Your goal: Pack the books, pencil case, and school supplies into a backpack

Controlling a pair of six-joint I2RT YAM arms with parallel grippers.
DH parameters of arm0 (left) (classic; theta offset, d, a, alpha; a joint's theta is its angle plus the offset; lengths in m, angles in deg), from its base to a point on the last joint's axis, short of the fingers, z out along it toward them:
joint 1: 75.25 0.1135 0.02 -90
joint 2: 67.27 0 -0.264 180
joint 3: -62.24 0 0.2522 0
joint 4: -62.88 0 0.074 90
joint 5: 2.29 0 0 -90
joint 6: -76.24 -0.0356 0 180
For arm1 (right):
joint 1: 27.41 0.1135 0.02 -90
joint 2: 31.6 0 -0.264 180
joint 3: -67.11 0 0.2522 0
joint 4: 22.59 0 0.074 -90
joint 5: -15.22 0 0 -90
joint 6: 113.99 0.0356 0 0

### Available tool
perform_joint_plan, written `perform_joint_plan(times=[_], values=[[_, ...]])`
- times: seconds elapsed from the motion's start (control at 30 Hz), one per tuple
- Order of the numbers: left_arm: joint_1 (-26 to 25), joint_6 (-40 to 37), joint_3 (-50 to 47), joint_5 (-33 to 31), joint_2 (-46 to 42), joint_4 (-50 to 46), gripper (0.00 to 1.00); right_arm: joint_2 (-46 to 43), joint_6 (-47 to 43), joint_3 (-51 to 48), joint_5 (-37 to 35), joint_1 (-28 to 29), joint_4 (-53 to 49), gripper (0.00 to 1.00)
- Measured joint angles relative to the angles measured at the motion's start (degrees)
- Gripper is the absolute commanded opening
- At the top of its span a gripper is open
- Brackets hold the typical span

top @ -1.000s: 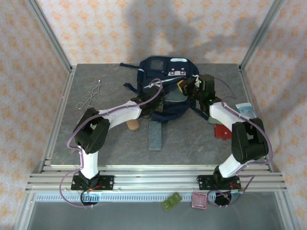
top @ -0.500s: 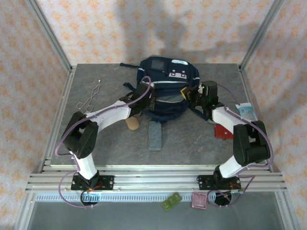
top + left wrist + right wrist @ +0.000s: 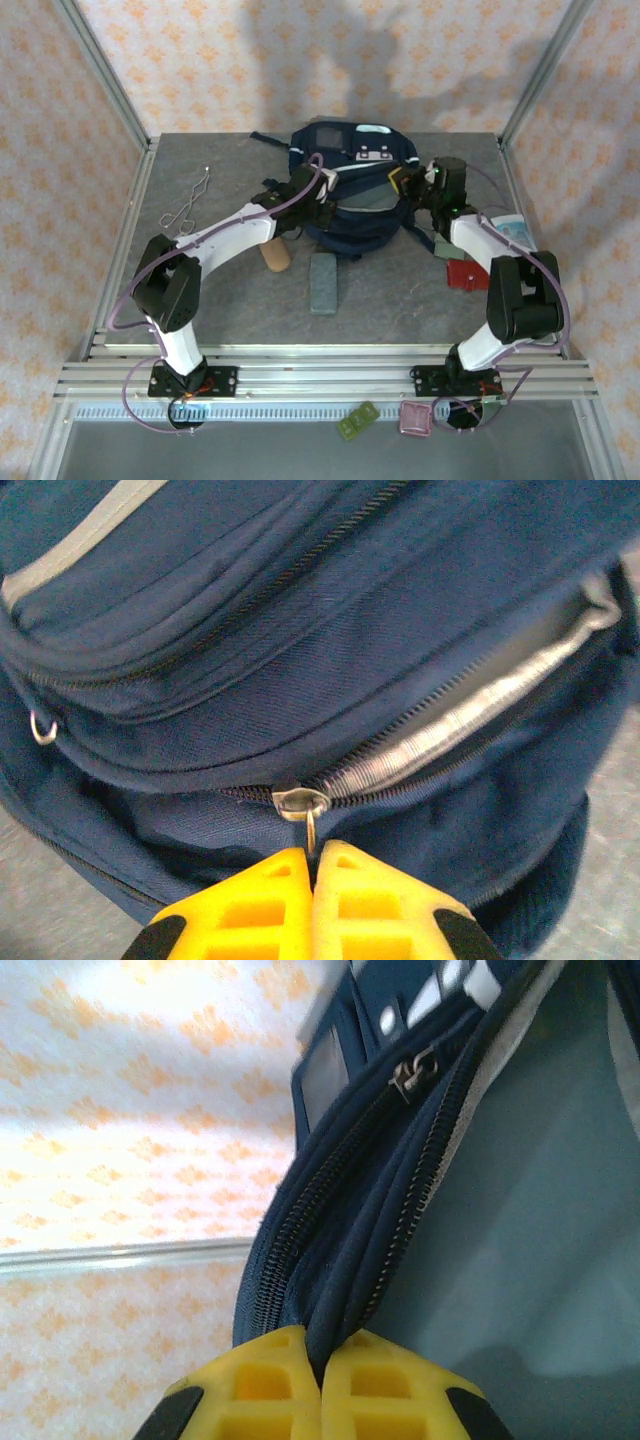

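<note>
Navy-blue backpack (image 3: pixel 355 225) lies at the middle of the table's (image 3: pixel 220 300) far edge, its main zip partly open. The left gripper (image 3: pixel 312 858) is clenched on the zipper pull (image 3: pixel 303 804). The right gripper (image 3: pixel 320 1355) pinches the backpack's opening rim. A tan case (image 3: pixel 276 258) and a grey-blue case (image 3: pixel 324 283) lie just nearside of the backpack, with bare tabletop between them and the near edge.

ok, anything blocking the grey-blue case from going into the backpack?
Nothing lies between the grey-blue case and the backpack. Its zip is only part open; left gripper pinches the zipper pull, right gripper pinches the opening's edge.
</note>
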Motion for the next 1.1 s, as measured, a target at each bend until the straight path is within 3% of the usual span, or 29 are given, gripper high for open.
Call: perform_joint_plan(times=[0.03, 0.13, 0.2, 0.43, 0.63, 0.7, 0.87, 1.1], values=[[-0.6, 0.0, 0.6, 0.6, 0.2, 0.0, 0.00, 0.2, -0.3, 0.8, -0.2, -0.6, -0.2, 0.01], [-2.2, 0.3, 3.5, 2.6, 2.0, 0.2, 0.00, 0.9, -0.7, 2.0, -0.4, -1.8, -0.6, 0.25], [-2.8, 0.9, 6.0, 4.2, 4.2, 0.3, 0.00, 1.1, -0.9, 1.9, -0.4, -1.9, -0.6, 0.36], [-5.7, 1.7, 12.5, 6.8, 11.4, 0.4, 0.00, -1.4, -0.2, -5.4, 0.4, 2.1, 2.0, 0.43], [-6.8, 1.7, 10.3, 5.8, 11.4, 0.4, 0.00, -2.3, 1.0, -12.0, 0.5, 5.9, 3.4, 0.41], [-6.8, 2.1, 6.7, 4.5, 9.4, 0.7, 0.02, -1.6, 1.5, -12.3, 0.5, 6.6, 4.3, 0.29], [-6.5, 4.0, -0.8, 0.8, 2.7, 1.2, 0.25, 0.0, 2.8, -11.8, 0.5, 7.6, 6.6, 0.01], [-4.1, 7.6, -6.1, -4.2, -4.0, 5.2, 0.51, 0.1, 2.6, -6.6, -0.3, 7.7, 5.9, 0.00]])
